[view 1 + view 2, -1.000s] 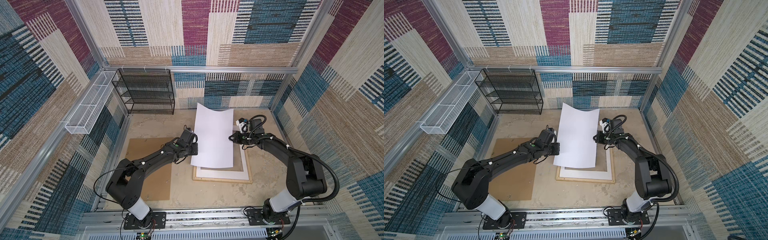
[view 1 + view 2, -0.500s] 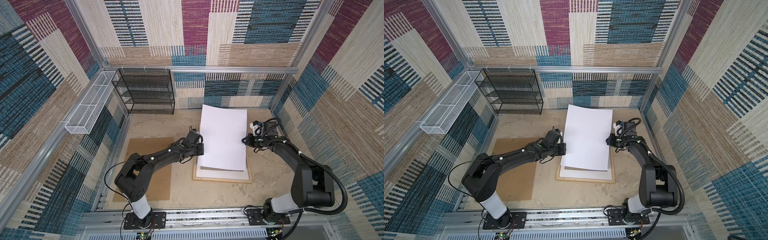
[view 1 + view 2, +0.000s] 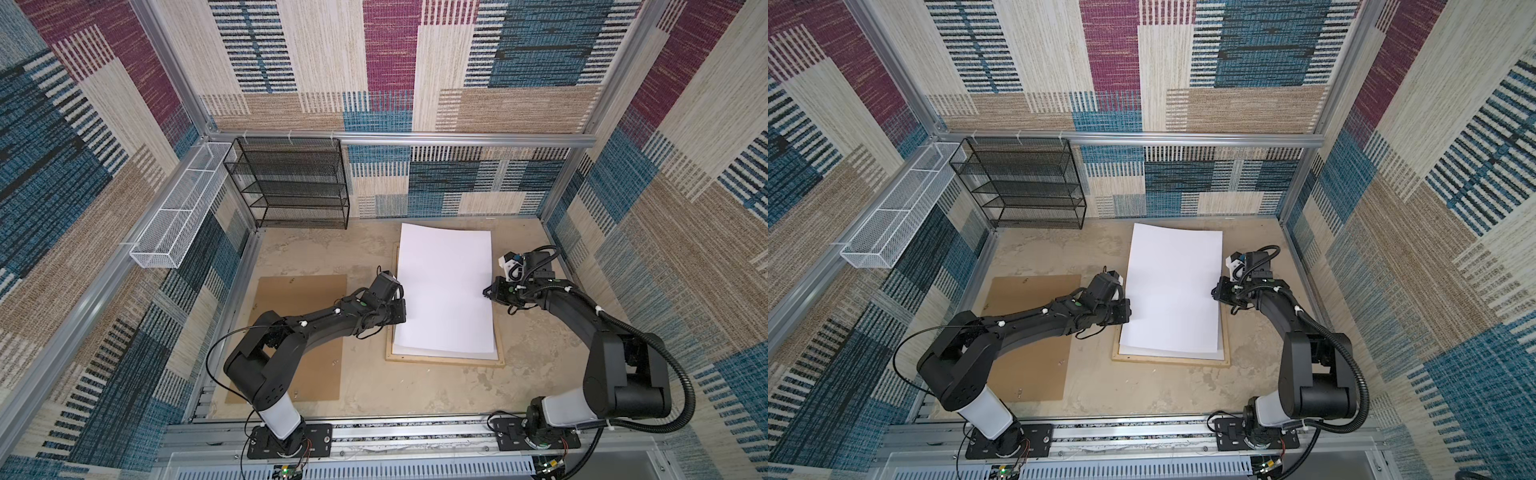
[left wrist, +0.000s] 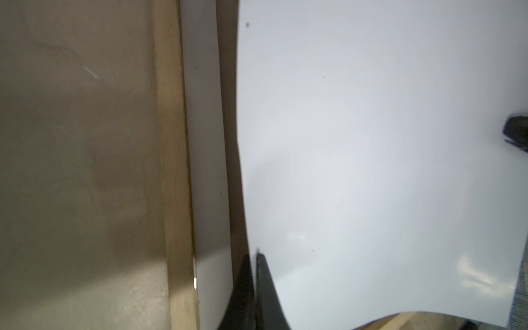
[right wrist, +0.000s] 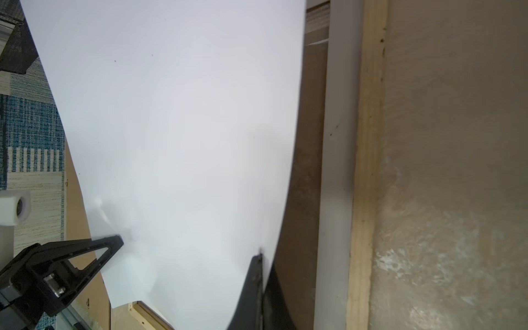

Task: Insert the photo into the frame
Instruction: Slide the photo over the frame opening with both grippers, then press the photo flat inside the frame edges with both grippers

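Observation:
The photo (image 3: 446,286) shows only its plain white back in both top views and hangs slightly bowed just above the frame (image 3: 444,360). The frame is pale wood and lies flat on the floor. My left gripper (image 3: 401,306) is shut on the photo's left edge and my right gripper (image 3: 487,293) is shut on its right edge. In the left wrist view the black fingertips (image 4: 261,265) pinch the sheet (image 4: 371,143) beside the wooden strip (image 4: 171,143). The right wrist view shows the same pinch (image 5: 261,257) on the sheet (image 5: 171,114), inside the strip (image 5: 368,143).
A white mat (image 3: 444,355) lies in the frame and peeks out under the photo's near edge. A brown backing board (image 3: 299,357) lies on the floor under the left arm. A black mesh rack (image 3: 291,187) and a white wire basket (image 3: 178,216) stand at the back left.
Both arms have carried the photo to the right and lower. It was over the frame but too far left and back, and tilted; it now hangs squarely over the frame.

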Controlling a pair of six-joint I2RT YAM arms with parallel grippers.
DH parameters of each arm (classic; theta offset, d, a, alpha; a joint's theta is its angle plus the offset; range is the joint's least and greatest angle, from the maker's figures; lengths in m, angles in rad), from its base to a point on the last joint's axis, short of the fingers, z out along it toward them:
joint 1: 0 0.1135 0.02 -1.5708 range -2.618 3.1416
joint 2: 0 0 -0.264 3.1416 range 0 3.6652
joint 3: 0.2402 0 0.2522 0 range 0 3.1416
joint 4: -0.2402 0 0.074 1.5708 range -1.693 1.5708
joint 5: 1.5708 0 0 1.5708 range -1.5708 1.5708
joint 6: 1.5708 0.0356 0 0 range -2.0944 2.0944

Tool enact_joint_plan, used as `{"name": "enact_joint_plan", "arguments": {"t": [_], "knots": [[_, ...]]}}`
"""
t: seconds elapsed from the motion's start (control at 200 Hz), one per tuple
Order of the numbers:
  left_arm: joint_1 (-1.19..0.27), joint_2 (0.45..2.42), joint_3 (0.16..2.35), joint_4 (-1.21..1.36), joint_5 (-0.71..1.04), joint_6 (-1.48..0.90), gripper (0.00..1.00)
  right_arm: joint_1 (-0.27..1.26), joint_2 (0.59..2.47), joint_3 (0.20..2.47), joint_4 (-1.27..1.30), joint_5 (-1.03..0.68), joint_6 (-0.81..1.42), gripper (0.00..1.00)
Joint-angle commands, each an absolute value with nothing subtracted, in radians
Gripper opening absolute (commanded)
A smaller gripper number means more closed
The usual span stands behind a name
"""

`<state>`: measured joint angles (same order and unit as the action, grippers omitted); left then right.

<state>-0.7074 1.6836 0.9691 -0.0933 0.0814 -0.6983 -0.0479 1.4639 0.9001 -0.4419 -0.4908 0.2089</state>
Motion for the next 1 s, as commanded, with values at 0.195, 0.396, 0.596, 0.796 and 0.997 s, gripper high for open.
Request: {"name": "enact_joint_plan", "arguments": {"t": [0.195,0.396,0.596,0.796,0.997], "knots": [[-0.712,1.702,0.978,-0.095,0.07,-0.72,0.0,-0.051,1.48,0.905,-0.431,-0.418,0.205,0.0],[-0.713,1.703,0.974,-0.113,0.07,-0.723,0.0,-0.051,1.481,0.905,-0.437,-0.408,0.204,0.0],[-0.718,1.694,0.953,-0.118,0.074,-0.741,0.0,-0.05,1.481,0.897,-0.444,-0.391,0.207,0.0],[-0.728,1.692,0.95,-0.13,0.074,-0.749,0.0,-0.047,1.494,0.894,-0.449,-0.38,0.209,0.02],[-0.73,1.694,0.962,-0.163,0.059,-0.748,0.1,-0.041,1.511,0.898,-0.464,-0.335,0.215,0.19]]}}
